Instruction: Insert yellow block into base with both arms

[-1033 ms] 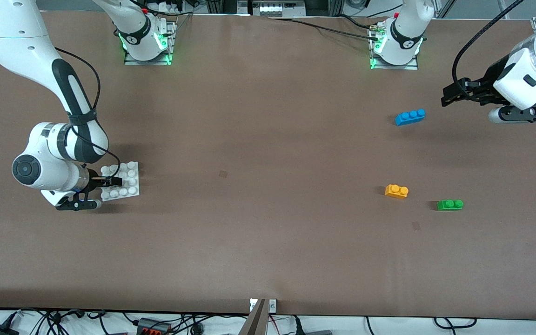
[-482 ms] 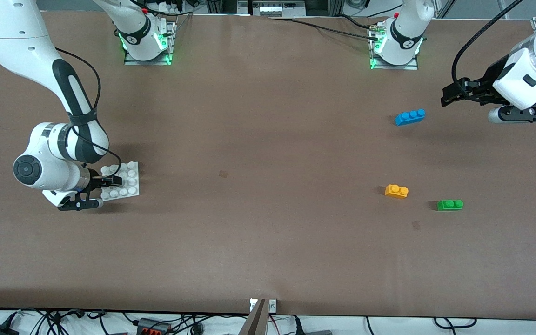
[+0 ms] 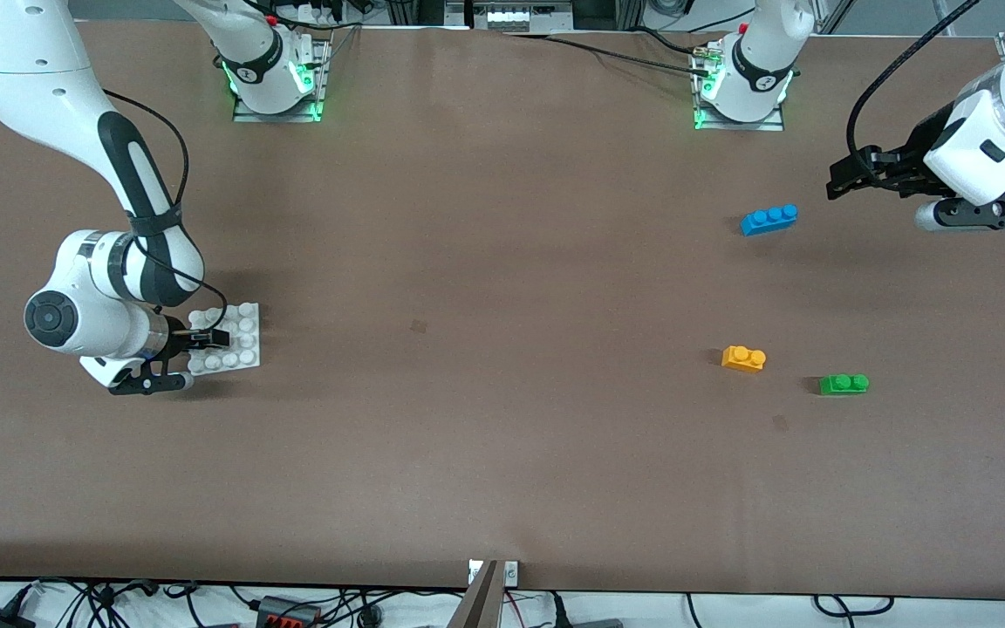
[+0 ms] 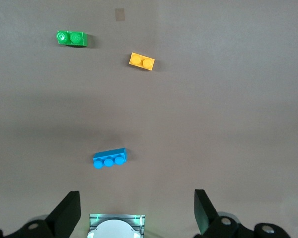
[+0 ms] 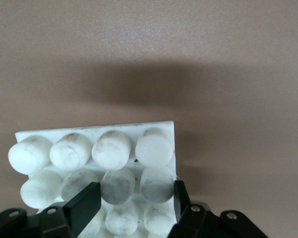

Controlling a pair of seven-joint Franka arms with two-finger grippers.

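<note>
The yellow block lies on the table toward the left arm's end; it also shows in the left wrist view. The white base lies flat toward the right arm's end. My right gripper is low at the base, and its fingers are closing on two columns of studs at one edge of the base, as the right wrist view shows. My left gripper is open and empty, up in the air over the table's end near the blue brick; its fingers stand wide apart in the left wrist view.
A blue three-stud brick lies farther from the front camera than the yellow block. A green two-stud brick lies beside the yellow block, slightly nearer. The arm bases stand along the table's back edge.
My right gripper and the base have shifted very slightly. The left arm and the bricks have hardly moved.
</note>
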